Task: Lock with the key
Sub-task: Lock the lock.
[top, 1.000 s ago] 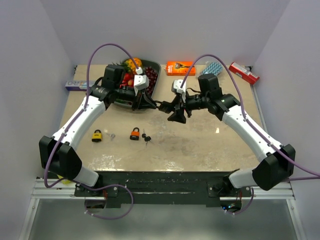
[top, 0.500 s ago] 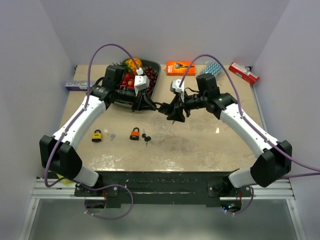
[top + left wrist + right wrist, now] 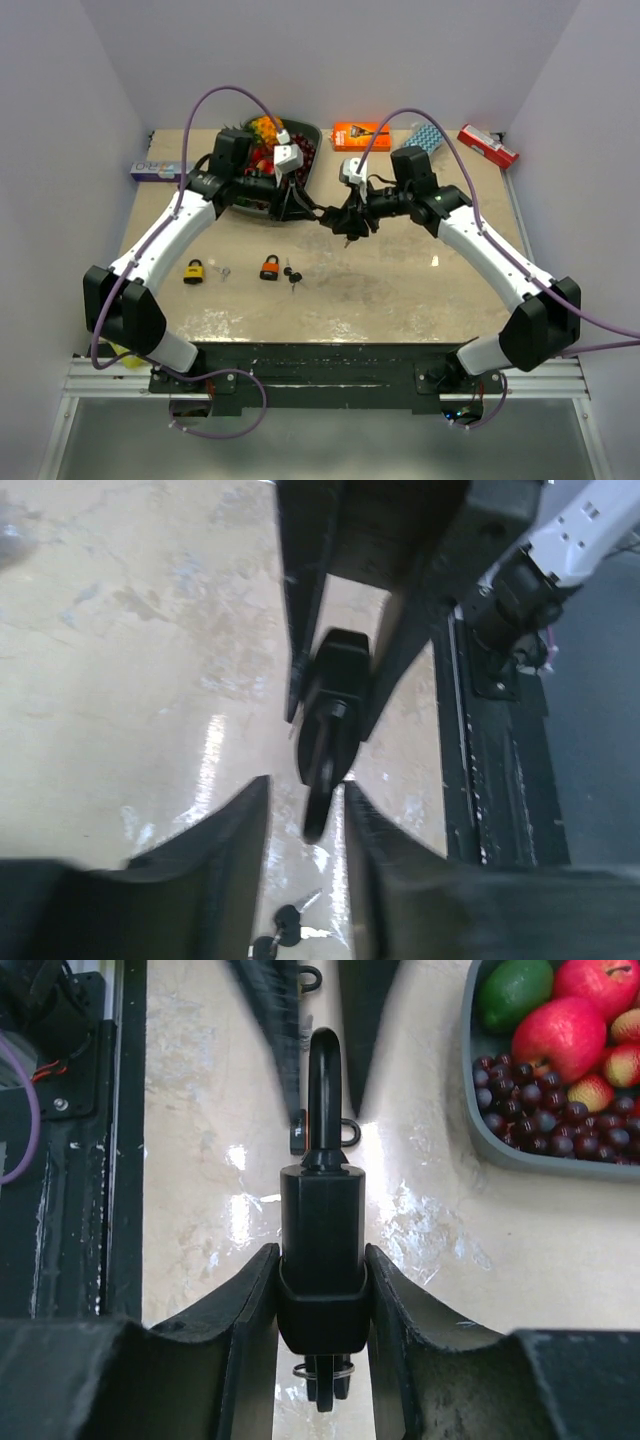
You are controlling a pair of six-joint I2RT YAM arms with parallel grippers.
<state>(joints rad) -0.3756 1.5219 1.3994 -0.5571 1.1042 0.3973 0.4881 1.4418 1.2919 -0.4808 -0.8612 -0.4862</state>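
My right gripper [image 3: 343, 222] [image 3: 321, 1260] is shut on the body of a black padlock [image 3: 322, 1230], held above the table with its shackle [image 3: 323, 1085] pointing at my left gripper. A key [image 3: 325, 1385] on a ring sticks out of the padlock's bottom. My left gripper [image 3: 310, 211] [image 3: 305, 802] is open, and the shackle tip [image 3: 322, 755] reaches in between its fingertips with a gap on the left side. A yellow padlock [image 3: 194, 271], an orange padlock [image 3: 270, 267] and black-headed keys [image 3: 291, 274] lie on the table.
A grey tray of fruit [image 3: 311, 160] stands behind the left gripper. An orange box [image 3: 358, 134], a blue pack [image 3: 424, 135] and a red box [image 3: 488, 146] line the back edge. A blue-white box [image 3: 150, 170] is at the far left.
The right gripper has closed on the black padlock, and the left gripper has opened. The shackle tip now sits between the left fingertips.
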